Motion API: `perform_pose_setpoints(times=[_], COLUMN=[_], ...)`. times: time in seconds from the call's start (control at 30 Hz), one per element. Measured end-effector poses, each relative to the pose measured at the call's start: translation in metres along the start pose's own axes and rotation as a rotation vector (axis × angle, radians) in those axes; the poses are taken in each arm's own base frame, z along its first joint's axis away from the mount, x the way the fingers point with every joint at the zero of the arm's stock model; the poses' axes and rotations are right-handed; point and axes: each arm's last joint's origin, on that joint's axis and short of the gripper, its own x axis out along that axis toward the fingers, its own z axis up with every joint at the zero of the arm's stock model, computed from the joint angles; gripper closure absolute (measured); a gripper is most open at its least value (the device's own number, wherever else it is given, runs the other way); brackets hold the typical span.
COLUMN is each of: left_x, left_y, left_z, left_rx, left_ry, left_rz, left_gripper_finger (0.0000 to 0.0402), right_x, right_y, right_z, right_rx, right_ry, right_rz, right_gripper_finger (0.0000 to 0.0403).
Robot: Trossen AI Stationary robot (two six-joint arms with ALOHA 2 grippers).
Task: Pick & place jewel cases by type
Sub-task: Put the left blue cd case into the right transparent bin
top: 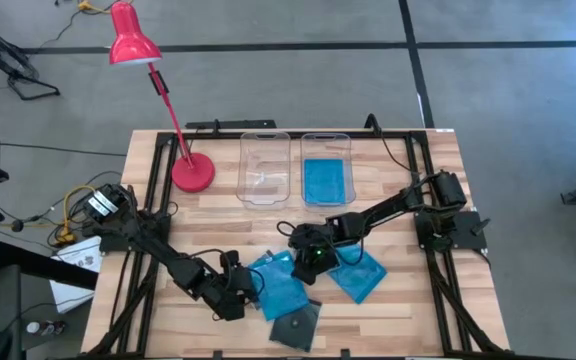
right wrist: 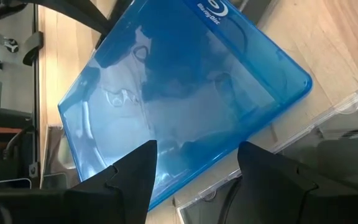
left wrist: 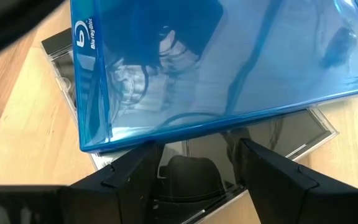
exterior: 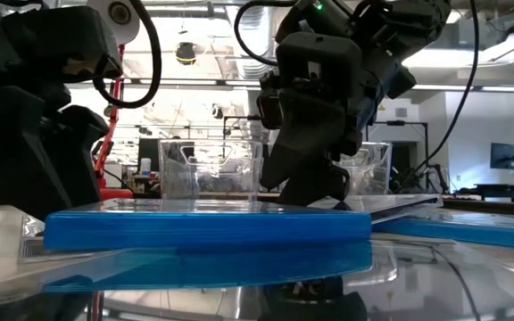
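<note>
Two hands bracket your pile: the right hand [top: 313,258], fingers spread and empty, hovers over the bright blue flat plastic case [right wrist: 185,93]; the left hand [top: 236,290], likewise parted, is beside it.

blue jewel cases [top: 280,288] (translucent), red lamp [top: 133,40], clear bins [top: 266,168]

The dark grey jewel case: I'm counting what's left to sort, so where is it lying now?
In the high view the dark grey jewel case lies at the table's near edge, partly under the blue jewel case, just right of the left gripper.
</note>
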Motion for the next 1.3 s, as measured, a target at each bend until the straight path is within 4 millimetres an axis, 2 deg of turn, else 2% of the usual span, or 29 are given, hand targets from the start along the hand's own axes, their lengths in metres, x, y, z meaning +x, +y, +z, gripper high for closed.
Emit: perform_pose_setpoints(times=[0.33, 0.73, 1.3], left_x=[0.000, 0.000, 0.001], left_y=[0.000, 0.003, 0.007], left_z=[0.000, 0.000, 0.002], left_rx=[-0.004, -0.015, -0.037], left_ry=[-0.007, -0.026, -0.058], left_rz=[0.011, 0.058, 0.112], left_gripper_finger=[0.0175, 0.0175, 0.0175], right_x=[-0.007, -0.038, -0.044], right_y=[0.009, 0.029, 0.037], right_z=[0.002, 0.015, 0.026], right_rx=[-0.070, -0.156, -0.220], right_ry=[-0.031, -0.134, -0.253], right_rz=[0.030, 0.055, 0.098], right_gripper_finger=[0.0182, 0.0182, 0.0182])
